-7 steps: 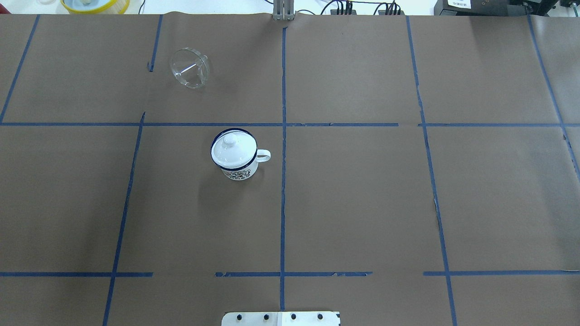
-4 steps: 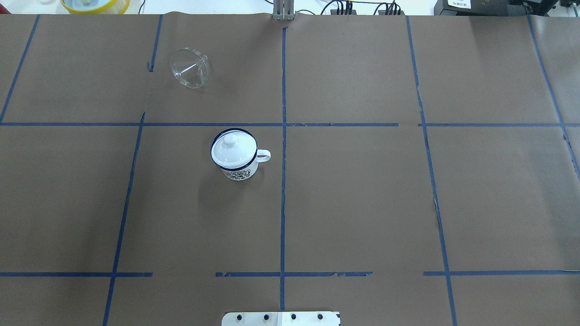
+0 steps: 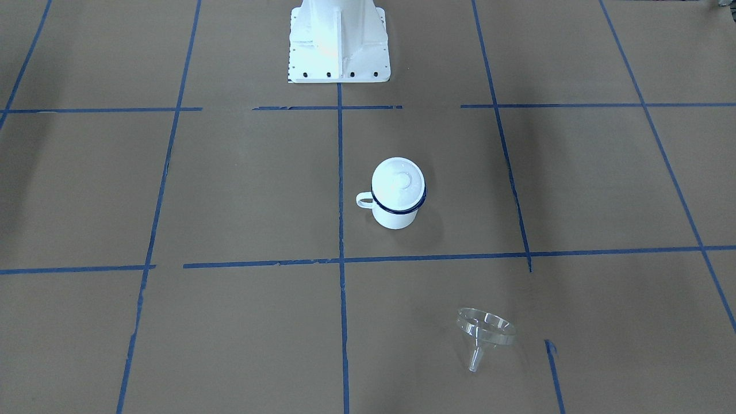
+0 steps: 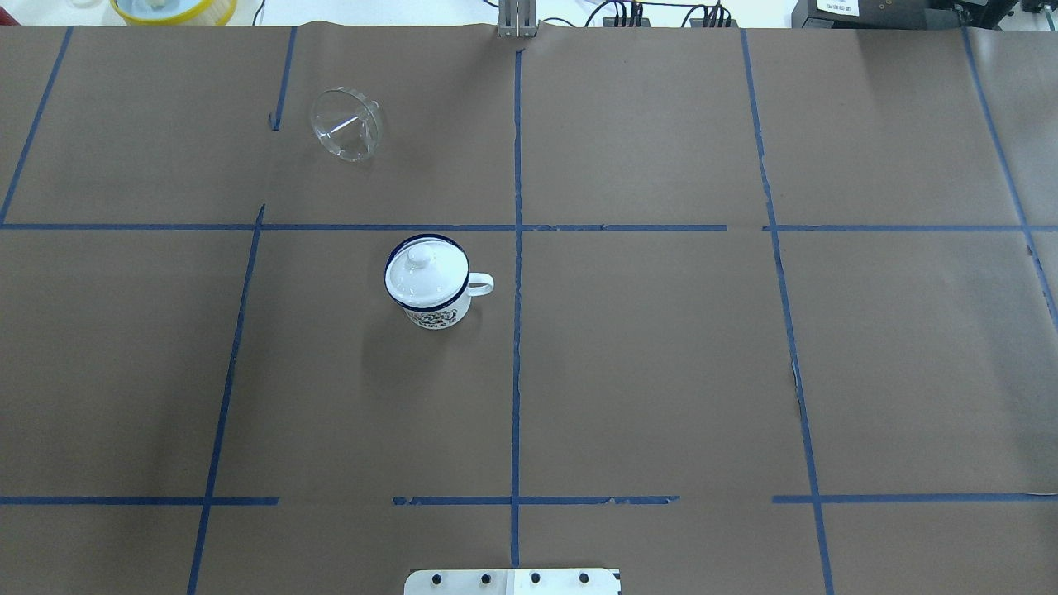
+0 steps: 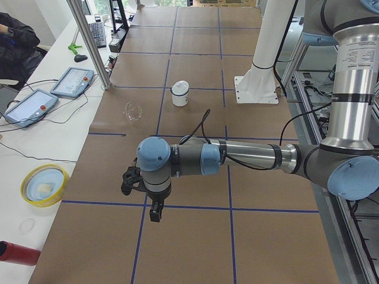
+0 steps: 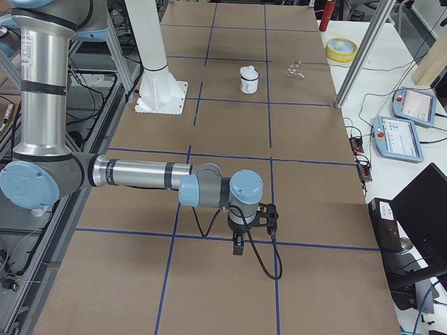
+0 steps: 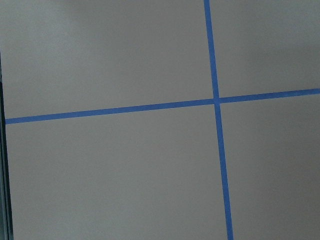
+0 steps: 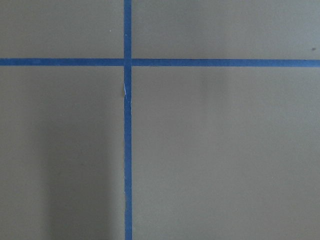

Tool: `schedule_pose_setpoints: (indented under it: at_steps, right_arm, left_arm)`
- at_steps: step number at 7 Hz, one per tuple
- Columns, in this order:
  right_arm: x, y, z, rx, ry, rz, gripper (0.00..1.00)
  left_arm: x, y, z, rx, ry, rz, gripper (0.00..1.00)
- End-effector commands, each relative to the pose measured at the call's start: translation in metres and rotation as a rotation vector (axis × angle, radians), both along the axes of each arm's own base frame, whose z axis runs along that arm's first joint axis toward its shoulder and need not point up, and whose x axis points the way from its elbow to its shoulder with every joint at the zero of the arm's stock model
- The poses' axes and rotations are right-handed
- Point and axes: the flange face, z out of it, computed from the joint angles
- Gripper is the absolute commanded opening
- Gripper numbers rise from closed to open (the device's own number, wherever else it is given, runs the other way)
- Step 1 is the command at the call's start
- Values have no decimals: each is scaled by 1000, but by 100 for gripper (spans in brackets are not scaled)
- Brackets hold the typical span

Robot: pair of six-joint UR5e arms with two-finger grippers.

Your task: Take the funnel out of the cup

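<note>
The clear funnel [image 4: 347, 124] lies on its side on the brown table, in the far-left square, apart from the cup; it also shows in the front view [image 3: 485, 330]. The white cup [image 4: 438, 312] with the dark blue rim stands upright nearer the middle, handle to the right. A white knobbed lid [image 4: 424, 268] sits on the cup. My left gripper [image 5: 154, 211] shows only in the exterior left view, far from both, and I cannot tell if it is open. My right gripper [image 6: 238, 246] shows only in the exterior right view, equally unclear.
The white robot base [image 3: 338, 40] stands at the table's near edge. A yellow-rimmed bowl [image 4: 173, 8] sits beyond the far edge. Control tablets [image 5: 71, 80] and cables lie on the side bench. Both wrist views show only brown paper and blue tape lines.
</note>
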Motion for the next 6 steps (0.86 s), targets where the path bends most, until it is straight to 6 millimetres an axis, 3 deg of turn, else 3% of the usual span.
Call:
schedule_pose_setpoints:
  at_steps: [1,6]
  right_arm:
    - [0,0,0,0,0,0,100]
    - [0,0,0,0,0,0,100]
  left_arm:
    - [0,0,-1,2,1,-1,100]
    - [3,0,-3,5,44,-3,100]
